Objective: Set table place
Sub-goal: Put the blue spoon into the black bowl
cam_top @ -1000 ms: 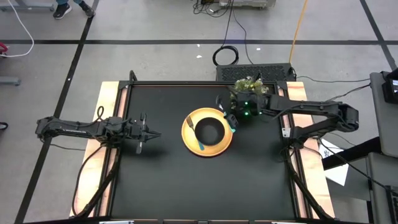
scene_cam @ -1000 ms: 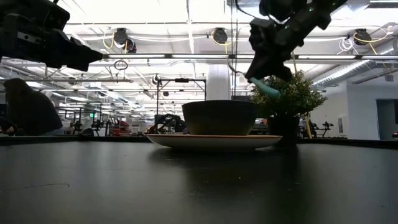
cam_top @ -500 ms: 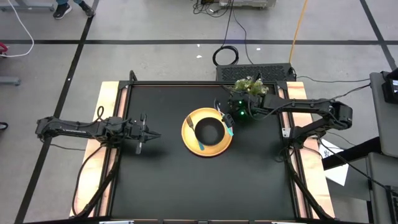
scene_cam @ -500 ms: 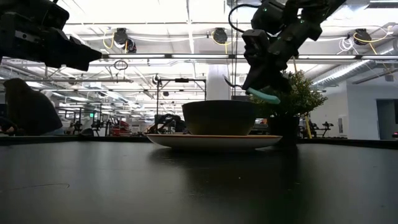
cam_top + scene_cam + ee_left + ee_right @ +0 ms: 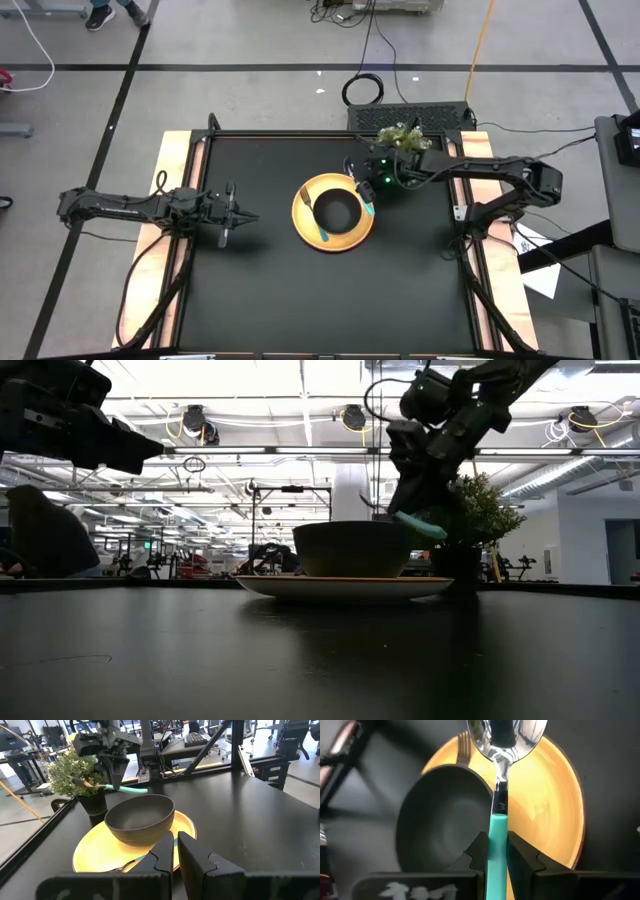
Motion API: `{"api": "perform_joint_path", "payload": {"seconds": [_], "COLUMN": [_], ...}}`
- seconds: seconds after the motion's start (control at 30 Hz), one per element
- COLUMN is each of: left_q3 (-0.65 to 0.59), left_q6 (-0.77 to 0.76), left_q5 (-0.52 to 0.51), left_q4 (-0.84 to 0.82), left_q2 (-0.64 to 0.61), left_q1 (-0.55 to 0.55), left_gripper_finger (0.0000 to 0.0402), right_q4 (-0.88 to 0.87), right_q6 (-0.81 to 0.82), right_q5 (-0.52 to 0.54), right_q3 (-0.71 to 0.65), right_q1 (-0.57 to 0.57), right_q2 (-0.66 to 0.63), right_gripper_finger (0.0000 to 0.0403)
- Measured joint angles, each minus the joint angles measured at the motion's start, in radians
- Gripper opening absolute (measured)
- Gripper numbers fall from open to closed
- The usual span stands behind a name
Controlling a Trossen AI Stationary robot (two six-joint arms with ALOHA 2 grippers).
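Observation:
A round yellow plate [image 5: 356, 236] lies at the middle of the black table [image 5: 260, 290]. A black bowl [image 5: 337, 210] stands on it, and a teal-handled fork [image 5: 323, 233] lies on the plate's near left part. My right gripper [image 5: 366, 188] hangs over the plate's far right rim, beside the bowl, shut on a spoon [image 5: 499, 780] with a teal handle. The same gripper [image 5: 414, 500] shows in the low view, with the handle end [image 5: 422, 527] about level with the bowl's rim. My left gripper [image 5: 243, 215] waits nearly shut at the table's left side, holding nothing. My right gripper pinches the spoon's teal handle [image 5: 498, 836] between its two fingers [image 5: 479, 851]. It comes slanting down from the table's far right. The metal bowl end [image 5: 506, 734] sticks out ahead over the plate. The spoon is lifted clear and lies roughly level.
A bushy green potted plant [image 5: 402, 136] stands at the table's far edge, right behind my right arm. Light wooden strips [image 5: 172, 180] run along the left and right sides. The black tabletop stretches bare in front of the plate.
My right gripper has sunk and moved toward the table's left, keeping the spoon over the plate's far right rim next to the bowl. The spoon's teal handle has dropped to about the bowl's rim height. The grip has stayed shut.

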Motion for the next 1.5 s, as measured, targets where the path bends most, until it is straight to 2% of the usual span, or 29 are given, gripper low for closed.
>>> {"api": "perform_joint_path", "payload": {"seconds": [0.23,0.47,0.97,1.1,1.37,1.5], "left_q3": [0.0,0.0,0.0,0.0,0.0,0.0], "left_q6": [-0.001,0.001,0.003,0.006,0.002,-0.001], "left_q5": [0.0,0.0,0.0,0.0,0.0,0.0], "left_q4": [0.0,-0.001,-0.002,-0.002,-0.005,-0.014], "left_q2": [0.0,0.0,0.0,0.0,0.0,0.0], "left_q1": [0.0,0.0,0.0,0.0,0.0,0.0], "left_gripper_finger": [0.0031,0.0031,0.0031,0.0031,0.0031,0.0031], "right_q4": [-0.03,-0.049,-0.021,-0.025,-0.163,-0.171], "right_q6": [-0.048,-0.079,-0.359,-0.405,-0.504,-0.518], "right_q5": [0.057,0.06,0.079,0.086,0.129,0.063], "right_q3": [0.0,-0.001,0.0,0.038,0.169,0.177], "right_q1": [0.002,0.008,0.036,0.052,0.04,0.027], "right_q2": [0.038,0.044,0.044,0.044,0.084,0.125], "right_gripper_finger": [0.0032,0.0032,0.0032,0.0032,0.0032,0.0032]}}
